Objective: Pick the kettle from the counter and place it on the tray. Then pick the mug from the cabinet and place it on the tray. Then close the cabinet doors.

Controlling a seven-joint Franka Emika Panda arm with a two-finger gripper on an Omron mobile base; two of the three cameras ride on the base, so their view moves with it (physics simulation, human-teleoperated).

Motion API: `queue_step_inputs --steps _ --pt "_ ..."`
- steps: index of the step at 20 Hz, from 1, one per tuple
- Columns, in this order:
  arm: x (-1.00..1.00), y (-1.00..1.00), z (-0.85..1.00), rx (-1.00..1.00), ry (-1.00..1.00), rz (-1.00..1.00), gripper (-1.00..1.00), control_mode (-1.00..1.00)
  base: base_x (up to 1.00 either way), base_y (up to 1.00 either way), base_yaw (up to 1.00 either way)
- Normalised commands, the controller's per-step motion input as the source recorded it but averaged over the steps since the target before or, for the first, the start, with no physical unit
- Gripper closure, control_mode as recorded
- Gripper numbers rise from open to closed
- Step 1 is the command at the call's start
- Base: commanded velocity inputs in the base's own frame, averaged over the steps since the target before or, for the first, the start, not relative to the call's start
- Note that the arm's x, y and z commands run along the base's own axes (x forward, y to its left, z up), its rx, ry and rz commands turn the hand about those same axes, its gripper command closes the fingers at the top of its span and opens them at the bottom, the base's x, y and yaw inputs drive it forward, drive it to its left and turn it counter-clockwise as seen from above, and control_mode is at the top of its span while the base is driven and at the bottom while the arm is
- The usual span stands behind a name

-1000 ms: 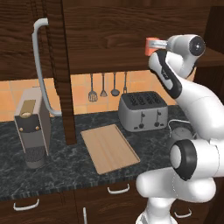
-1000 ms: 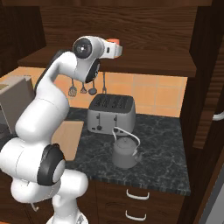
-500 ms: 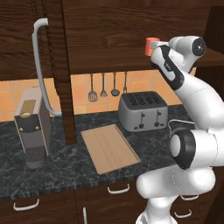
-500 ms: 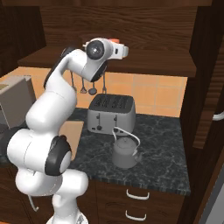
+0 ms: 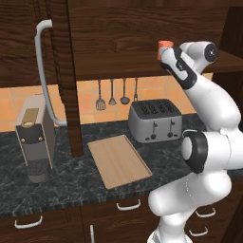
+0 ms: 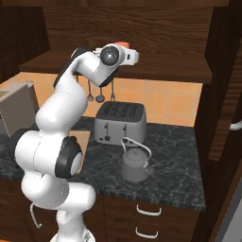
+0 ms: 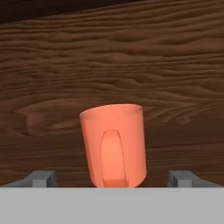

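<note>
Dark wood cabinet (image 7: 131, 57) shelf, orange mug (image 7: 113, 146) upright, handle facing, centred between spread, released fingers (image 7: 43, 178)

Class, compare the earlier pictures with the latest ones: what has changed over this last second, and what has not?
The end effector has pushed further into the cabinet toward the mug, jaws open on either side of it, nothing gripped yet. The kettle, tray and toaster have stayed put.

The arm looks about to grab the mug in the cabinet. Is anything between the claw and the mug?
Nothing visible. In the hand view the mug stands upright straight ahead, handle toward the camera, between the open claw's fingertips.
</note>
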Motion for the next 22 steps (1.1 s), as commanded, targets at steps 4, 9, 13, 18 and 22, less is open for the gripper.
queue_step_inputs --steps 4,9,13,18,22 --pt "0.34 0.0 -0.13 0.0 0.01 0.06 -1.0 -1.0 0.0 0.0 0.0" --pt "0.25 0.0 -0.03 0.0 0.0 0.05 -1.0 -1.0 0.0 0.0 0.0" --pt "0.16 0.0 -0.05 0.0 0.01 0.03 1.0 -1.0 0.0 0.0 0.0" --pt "0.04 0.0 0.0 0.0 0.0 0.01 1.0 -1.0 0.0 0.0 0.0" --pt "0.0 0.01 -0.02 -0.02 0.0 0.0 1.0 -1.0 0.0 0.0 0.0"
